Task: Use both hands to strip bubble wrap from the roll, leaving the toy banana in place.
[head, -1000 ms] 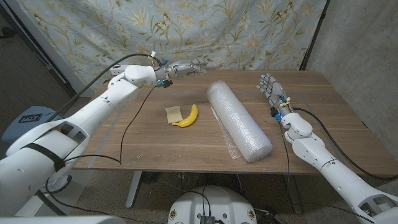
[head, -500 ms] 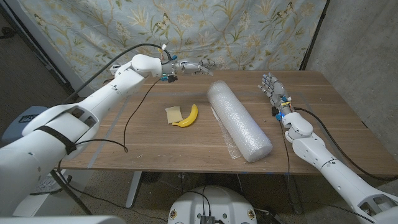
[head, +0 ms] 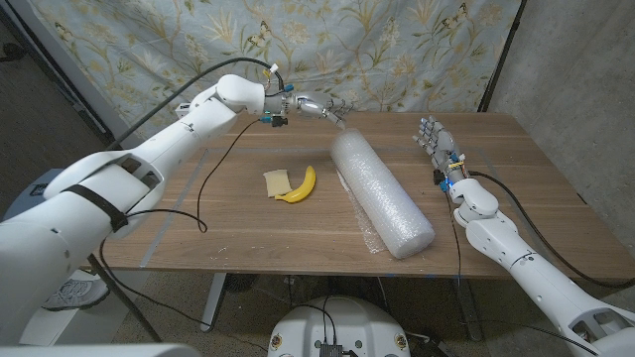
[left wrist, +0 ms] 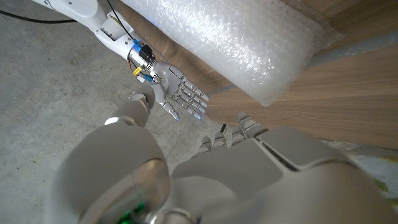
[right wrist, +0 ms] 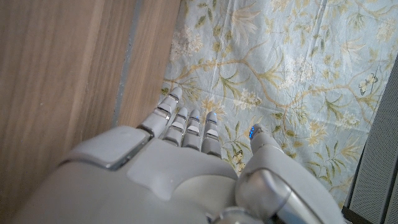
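Observation:
The bubble wrap roll lies slantwise on the wooden table, right of centre, with a loose flap of wrap at its near left side. In the left wrist view the roll shows as a thick bubbled cylinder. A yellow toy banana rests on the table left of the roll. My left hand hovers just beyond the roll's far end, fingers stretched out and holding nothing. My right hand stands upright to the right of the roll, fingers apart and empty; the same right hand appears in the left wrist view.
A pale toy bread slice lies against the banana's left side. A flowered curtain hangs behind the table. My left arm's black cable trails over the left part of the table.
My left arm has swung to the right along the table's far edge, carrying the hand up to the roll's far end. The right hand, the roll and the banana have not moved.

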